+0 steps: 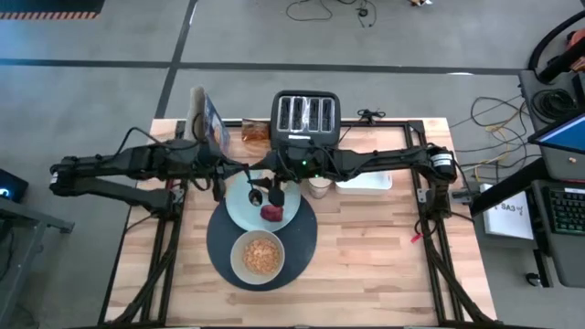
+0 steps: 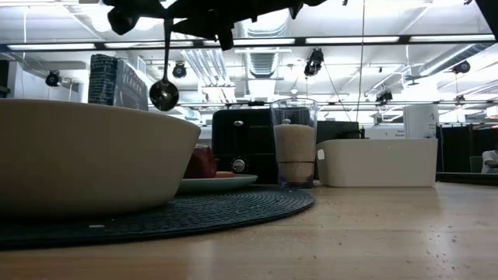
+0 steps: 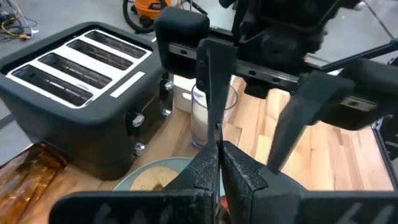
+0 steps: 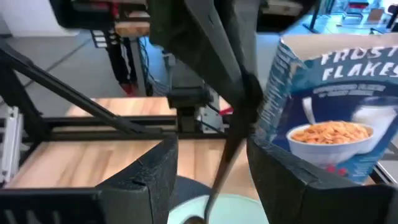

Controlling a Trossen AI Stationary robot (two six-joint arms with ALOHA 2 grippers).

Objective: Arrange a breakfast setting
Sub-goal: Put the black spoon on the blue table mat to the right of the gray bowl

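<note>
I am holding the left end effector pinched on the metal spoon's handle, so the spoon is hanging bowl-down above the plate. The right end effector is partly open and closing, one finger on each side of that handle without touching it. On the worktop, the round dark-blue placemat is carrying the pale mint plate and the beige bowl of cereal. The small milk glass is standing just beside the placemat. The dark-red fruit is lying on the plate.
</note>
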